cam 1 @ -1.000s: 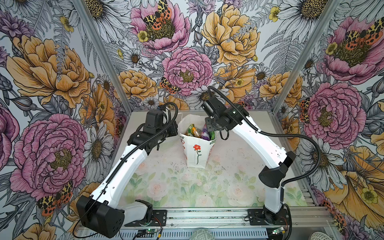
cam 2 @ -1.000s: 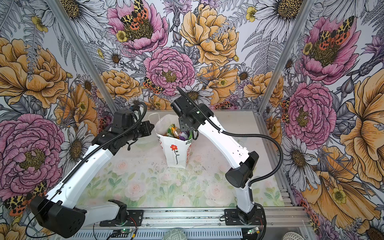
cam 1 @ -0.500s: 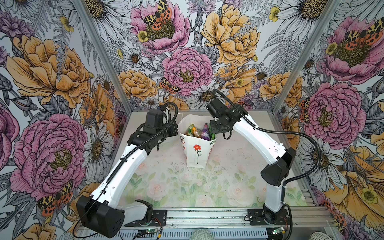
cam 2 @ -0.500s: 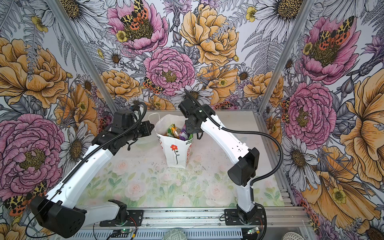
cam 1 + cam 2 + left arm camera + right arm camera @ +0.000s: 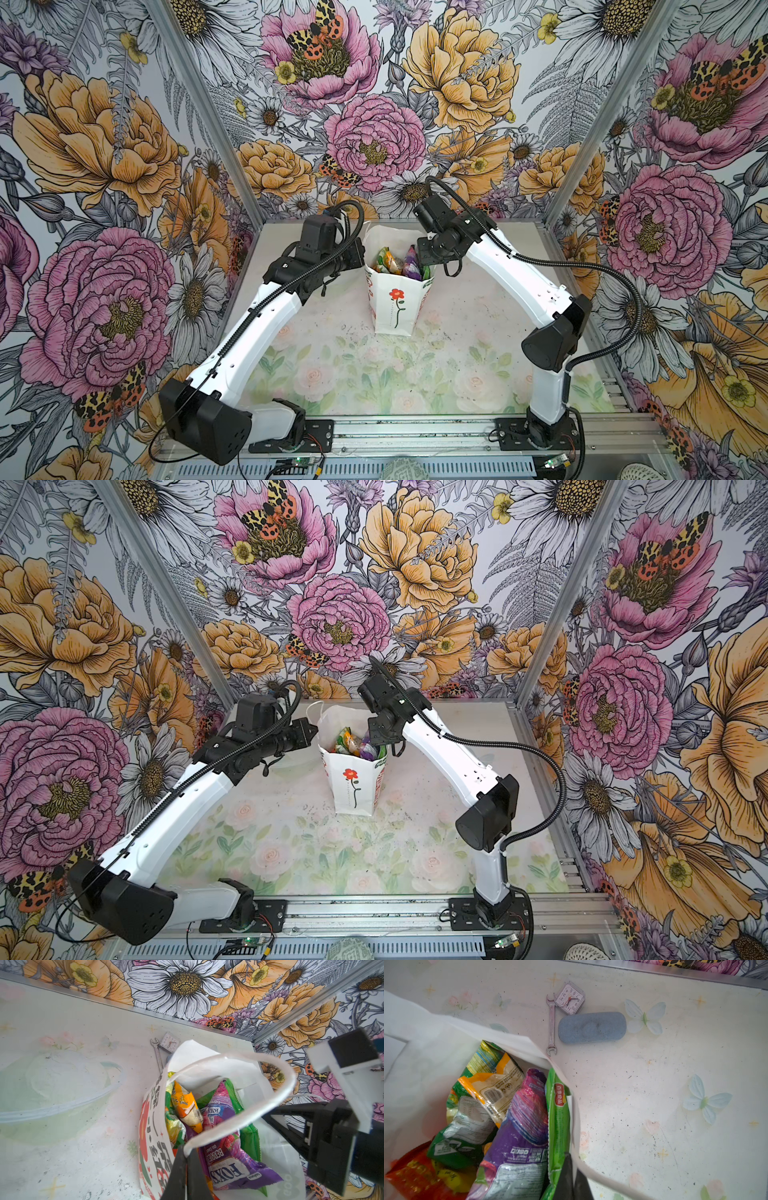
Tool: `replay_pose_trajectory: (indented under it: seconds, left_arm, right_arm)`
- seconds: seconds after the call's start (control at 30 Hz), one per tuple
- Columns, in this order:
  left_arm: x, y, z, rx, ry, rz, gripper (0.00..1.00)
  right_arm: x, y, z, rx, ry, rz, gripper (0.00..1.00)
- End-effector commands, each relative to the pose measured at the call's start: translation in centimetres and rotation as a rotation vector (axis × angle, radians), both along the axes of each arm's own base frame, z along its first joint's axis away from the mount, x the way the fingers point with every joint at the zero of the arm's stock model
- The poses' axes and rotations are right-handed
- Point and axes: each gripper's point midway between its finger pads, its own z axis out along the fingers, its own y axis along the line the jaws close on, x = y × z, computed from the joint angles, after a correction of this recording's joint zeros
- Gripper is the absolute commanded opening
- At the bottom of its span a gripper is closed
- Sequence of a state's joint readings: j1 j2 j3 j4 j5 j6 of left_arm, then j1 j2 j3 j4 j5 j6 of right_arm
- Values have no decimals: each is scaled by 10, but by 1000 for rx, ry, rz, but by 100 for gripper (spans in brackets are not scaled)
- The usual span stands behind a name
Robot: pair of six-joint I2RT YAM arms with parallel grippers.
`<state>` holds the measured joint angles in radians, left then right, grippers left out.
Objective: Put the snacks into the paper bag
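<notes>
The paper bag (image 5: 395,307) (image 5: 353,789) stands upright mid-table, a red flower on its front. Snacks (image 5: 400,264) (image 5: 358,746) fill its mouth: a purple Fox's bag (image 5: 224,1147) (image 5: 525,1126), a green bag (image 5: 249,1138) (image 5: 558,1118) and an orange packet (image 5: 185,1105) (image 5: 494,1088). My left gripper (image 5: 363,259) (image 5: 187,1159) is shut on the bag's white cord handle (image 5: 270,1105), above the left rim. My right gripper (image 5: 424,266) (image 5: 572,1165) is shut on the right rim, one finger inside against the green bag.
Behind the bag lie a metal wrench (image 5: 551,1024), a blue-grey oval case (image 5: 591,1027) and a small square clock (image 5: 570,998). The table is bare left of the bag under my left arm. Flowered walls close off three sides.
My right gripper has come down to the bag's right rim and closed on it. The left gripper and the bag's top have moved a little to the right.
</notes>
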<state>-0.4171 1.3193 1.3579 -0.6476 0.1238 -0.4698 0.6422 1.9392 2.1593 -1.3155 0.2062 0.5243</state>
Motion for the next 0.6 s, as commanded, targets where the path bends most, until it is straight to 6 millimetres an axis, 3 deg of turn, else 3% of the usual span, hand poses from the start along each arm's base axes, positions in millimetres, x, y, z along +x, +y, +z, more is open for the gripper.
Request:
replay_pose_trajectory:
  seconds: [0.0, 0.17, 0.43, 0.57]
  left_arm:
    - [10, -15, 59, -63, -158, 17, 0]
    - [14, -45, 75, -38, -203, -1, 0]
    - [9, -102, 72, -13, -208, -63, 0]
    - [8, -114, 60, 4, -190, -73, 0]
  right_arm:
    - [19, -8, 53, 99, -151, -17, 0]
    - [28, -30, 58, 126, -148, -48, 0]
    - [27, -61, 49, 155, -127, -87, 0]
    - [22, -69, 49, 167, -142, -97, 0]
